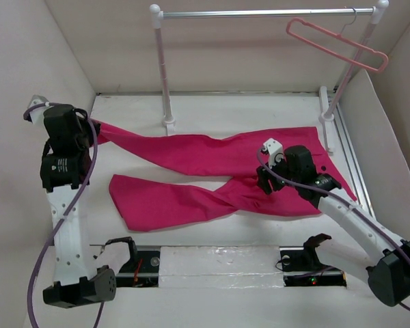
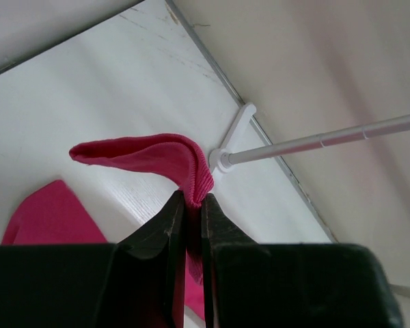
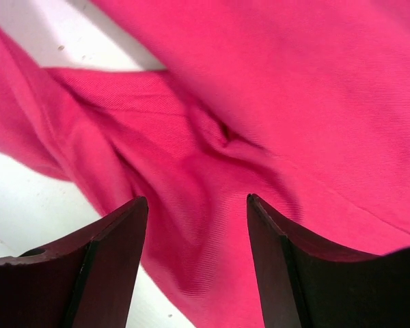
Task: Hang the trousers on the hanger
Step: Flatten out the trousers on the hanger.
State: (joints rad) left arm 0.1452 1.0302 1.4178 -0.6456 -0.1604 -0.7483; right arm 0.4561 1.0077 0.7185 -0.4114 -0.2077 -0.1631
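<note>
White table top (image 1: 212,113) with pale walls on three sides fills the scene, the two arm bases bolted at its near edge.

At the far left, the left gripper (image 2: 193,200) is pinched tight on the ribbed cuff at the end of one leg of the trousers (image 1: 191,156). The cuff stands up between the narrow black fingers (image 2: 165,229) and folds over to the left above them, lifted off the table. From that grip the leg runs right across the far half of the table toward the body of the garment.

The right gripper (image 3: 197,199) is right of centre, its fingers spread wide and pointing down over a bunch of folds where the two legs meet. Magenta cloth fills the gap between the dark fingertips (image 3: 126,219); whether they touch the fabric cannot be told.

Outward from there, the waist end lies flat toward the far right, close to the foot of the right post. The second leg slants toward the near left and ends flat on the table, close to the left arm's base.

Along the far side stands a white-and-silver clothes rail (image 1: 260,12) on two posts. The hanger (image 1: 336,42) hangs by its hook at the right end of that bar, tilted, well above the trousers and apart from both grippers.
</note>
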